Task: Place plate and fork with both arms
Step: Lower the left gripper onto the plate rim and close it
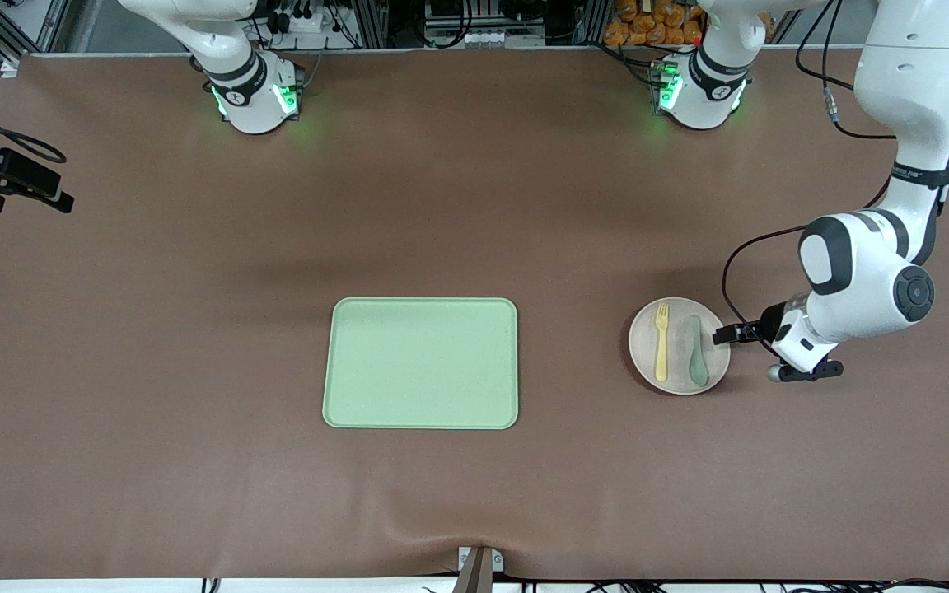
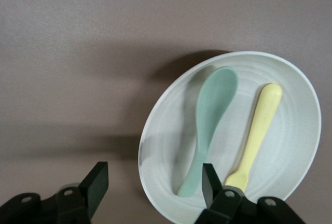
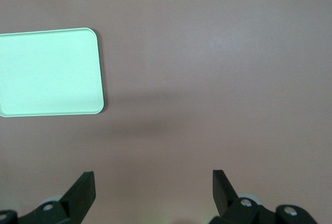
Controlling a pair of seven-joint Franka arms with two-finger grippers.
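Plate [image 1: 679, 346] sits on the counter [image 1: 194, 371] toward the left arm's end, well apart from the green tray [image 1: 421, 363]. Fork [image 1: 661, 340] and grey-green spoon [image 1: 697, 350] lie side by side in it. Left pincer [image 1: 734, 333] is moving above the plate's rim, one finger [image 2: 210, 182] over the inside, the other outside, jaws wide, nothing held. Risk: closing on the thin rim could tip the plate and send the fork sliding off. Right pincer [image 3: 154, 193] waits above bare counter, jaws wide, empty.
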